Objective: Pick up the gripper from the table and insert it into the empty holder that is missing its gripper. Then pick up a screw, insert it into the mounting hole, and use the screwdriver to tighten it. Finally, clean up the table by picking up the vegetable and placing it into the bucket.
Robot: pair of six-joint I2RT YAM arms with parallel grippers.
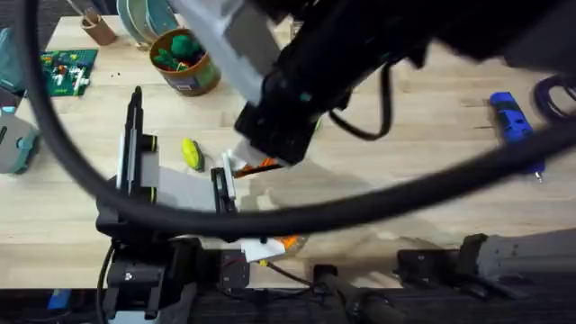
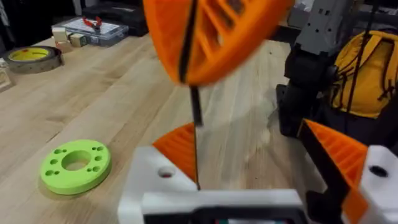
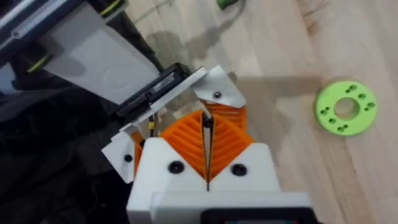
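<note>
Orange pads of the right gripper [image 3: 207,163] are pressing shut (a thin dark screw-like piece between them) above the left gripper [image 2: 273,168], standing open. Insertion seems underway; screwdriver [image 1: 509,119] and vegetable [image 1: 192,152] are lying untouched, away from the bucket [image 1: 195,79].

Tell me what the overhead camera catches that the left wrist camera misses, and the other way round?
Overhead alone: the tin bucket with green items inside, the yellow-green vegetable on the table, and the blue screwdriver far to the right. Left wrist alone: the green ring disc with holes, a tape roll and a clear box at the table's far edge. Both share the wooden table and the right gripper, its orange pads shut together just above the left arm's own fingers.
</note>
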